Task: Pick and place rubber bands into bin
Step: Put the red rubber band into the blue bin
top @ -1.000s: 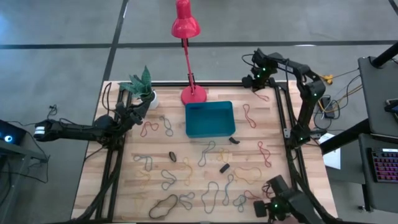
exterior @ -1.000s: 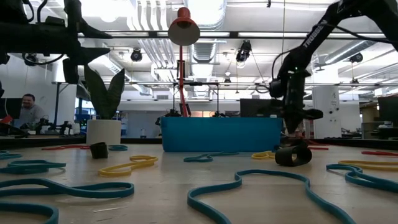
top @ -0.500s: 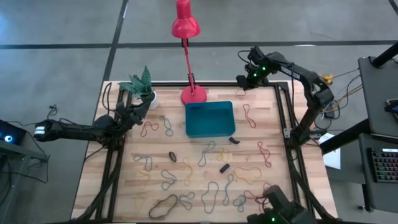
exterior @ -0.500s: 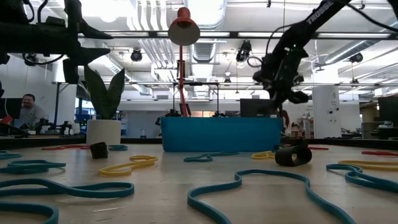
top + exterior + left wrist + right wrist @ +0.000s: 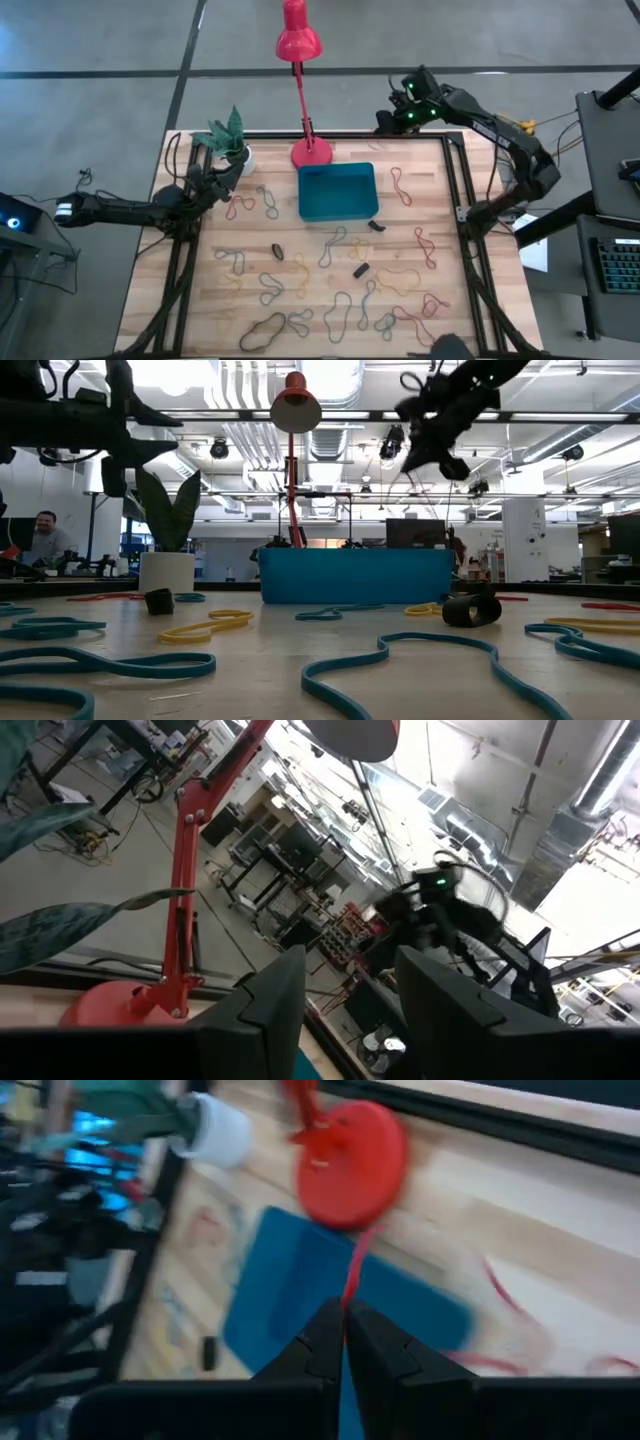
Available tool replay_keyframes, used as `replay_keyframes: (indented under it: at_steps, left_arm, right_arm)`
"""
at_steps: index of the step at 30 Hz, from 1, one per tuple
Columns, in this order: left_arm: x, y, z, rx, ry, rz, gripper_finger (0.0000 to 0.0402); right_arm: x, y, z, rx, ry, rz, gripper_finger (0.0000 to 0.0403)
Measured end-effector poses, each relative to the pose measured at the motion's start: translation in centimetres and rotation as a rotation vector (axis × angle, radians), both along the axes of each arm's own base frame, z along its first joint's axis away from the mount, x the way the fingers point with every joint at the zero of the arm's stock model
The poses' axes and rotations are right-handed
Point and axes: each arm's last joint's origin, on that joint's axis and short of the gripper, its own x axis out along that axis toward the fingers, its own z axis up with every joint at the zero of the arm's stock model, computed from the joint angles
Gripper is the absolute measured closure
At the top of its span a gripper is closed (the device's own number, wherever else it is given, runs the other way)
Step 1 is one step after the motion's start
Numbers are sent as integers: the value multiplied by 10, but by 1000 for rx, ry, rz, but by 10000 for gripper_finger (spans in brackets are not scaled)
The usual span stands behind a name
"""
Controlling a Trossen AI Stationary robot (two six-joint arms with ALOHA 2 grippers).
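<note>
Right wrist view: right pincer (image 5: 345, 1342) pinches red rubber band (image 5: 353, 1280) | high view: hidden

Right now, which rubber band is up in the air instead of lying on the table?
The red rubber band pinched in the right gripper, dangling above the table. All the others lie flat on the table.

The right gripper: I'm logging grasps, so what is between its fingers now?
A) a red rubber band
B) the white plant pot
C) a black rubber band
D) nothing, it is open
A: in the right wrist view the right gripper is shut on a thin red rubber band that hangs from its fingertips above the table.
</note>
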Motion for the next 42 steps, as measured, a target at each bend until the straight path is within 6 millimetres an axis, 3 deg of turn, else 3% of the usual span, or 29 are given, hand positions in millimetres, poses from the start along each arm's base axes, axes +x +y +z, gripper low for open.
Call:
replay_keyframes:
  at_steps: [4, 13, 19, 24, 29, 35, 42]
  left_arm:
    - [0, 0, 0, 0, 1, 0, 260]
    - [1, -1, 0, 3, -1, -28, 260]
    - [1, -1, 0, 6, -2, -50, 260]
    - [1, -1, 0, 9, -5, -59, 260]
    - [2, -2, 0, 20, -5, -103, 260]
    - [2, -3, 0, 23, -7, -115, 260]
    - [2, -3, 0, 22, -8, -116, 260]
  right_arm:
    - [14, 16, 3, 17, -17, 42, 395]
    - [55, 55, -11, 72, 17, 194, 394]
    - [80, 74, -31, 122, 86, 226, 394]
    - [98, 83, -53, 70, 211, 145, 391]
    - [108, 95, -68, 36, 301, 139, 359]
    - [104, 104, -73, -65, 439, 144, 291]
    - [64, 104, -70, -11, 730, 142, 246]
